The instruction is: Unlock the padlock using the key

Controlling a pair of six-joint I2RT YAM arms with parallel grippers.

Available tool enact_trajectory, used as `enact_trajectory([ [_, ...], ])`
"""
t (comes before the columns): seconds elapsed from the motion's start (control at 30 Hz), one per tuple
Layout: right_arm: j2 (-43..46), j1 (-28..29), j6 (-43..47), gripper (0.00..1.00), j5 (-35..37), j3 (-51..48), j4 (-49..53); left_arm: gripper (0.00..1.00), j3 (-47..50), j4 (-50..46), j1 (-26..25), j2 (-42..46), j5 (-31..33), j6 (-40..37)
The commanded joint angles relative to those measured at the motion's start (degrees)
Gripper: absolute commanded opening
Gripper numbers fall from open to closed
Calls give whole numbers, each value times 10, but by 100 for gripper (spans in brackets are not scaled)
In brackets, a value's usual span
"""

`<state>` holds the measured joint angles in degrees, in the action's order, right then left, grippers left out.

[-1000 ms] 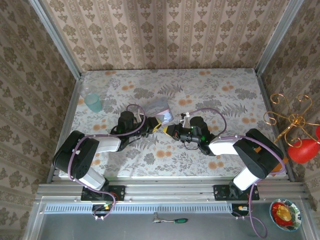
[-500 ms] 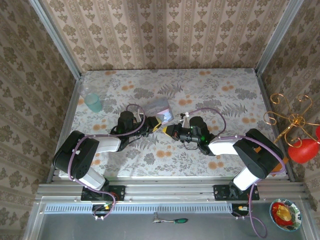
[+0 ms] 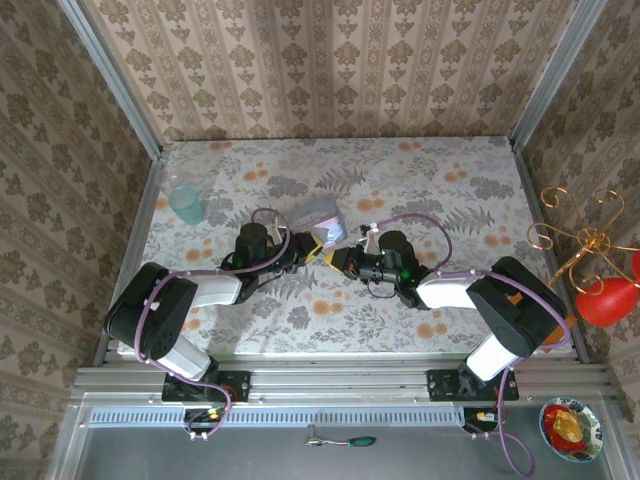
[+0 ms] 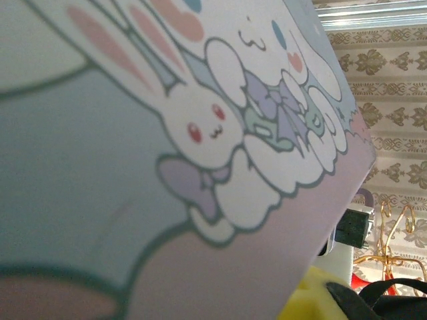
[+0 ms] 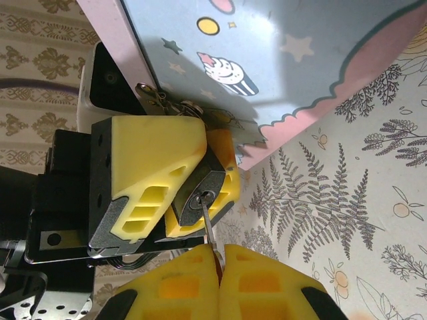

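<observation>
The padlock (image 5: 202, 198) is a small black block clamped between the yellow fingers (image 5: 150, 160) of my left gripper (image 3: 316, 251), its keyhole facing the right wrist camera. My right gripper (image 5: 218, 252) is shut on the key (image 5: 209, 230). The thin metal blade runs up from the pads, and its tip is in the keyhole. In the top view the two grippers meet tip to tip at mid-table, the right gripper (image 3: 342, 262) just right of the padlock (image 3: 329, 256). The shackle is hidden.
A stiff box printed with cartoon rabbits lies just behind the grippers and blocks most of the left wrist view (image 4: 167, 133). A teal cup (image 3: 186, 205) stands at the left edge. Papered walls enclose the table on three sides.
The right gripper has stayed in place. Both grips are unchanged.
</observation>
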<state>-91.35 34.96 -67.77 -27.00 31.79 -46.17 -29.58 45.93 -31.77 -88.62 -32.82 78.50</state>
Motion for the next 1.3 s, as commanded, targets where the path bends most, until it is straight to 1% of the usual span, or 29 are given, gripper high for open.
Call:
enact_trajectory([
  [0.0, -19, -19, -11, 0, -21, 21, -29, 0, 3, 75, -20, 20, -20, 7],
  [0.13, -39, -20, -32, 0, -44, 38, -46, 0, 1, 112, -29, 2, -20, 24],
  [0.27, -48, -19, -44, 0, -44, 37, -63, 0, -3, 126, -36, -10, -17, 30],
  [0.4, -49, -26, -54, 0, -43, 34, -67, 0, -7, 120, -41, -13, -19, 24],
  [0.5, -45, -44, -76, 1, -24, 11, -81, 0, -11, 90, -42, -7, -16, 7],
  [0.57, -50, -51, -74, 2, -36, 22, -69, 0, -16, 80, -45, -4, -15, -1],
  [0.7, -71, -36, -82, 3, -39, 41, -71, 0, -31, 72, -56, -4, -13, -8],
  [0.87, -90, -33, -100, 4, -31, 39, -116, 0, -38, 72, -66, -8, -11, -9],
  [0.97, -94, -28, -104, 3, -41, 47, -140, 0, -37, 71, -70, -11, -11, -8],
  [1.13, -78, -5, -86, 1, -42, 68, -109, 0, -39, 69, -71, -19, -9, -11],
  [1.27, -78, -6, -85, 0, -41, 66, -110, 0, -41, 69, -72, -23, -11, -10],
])
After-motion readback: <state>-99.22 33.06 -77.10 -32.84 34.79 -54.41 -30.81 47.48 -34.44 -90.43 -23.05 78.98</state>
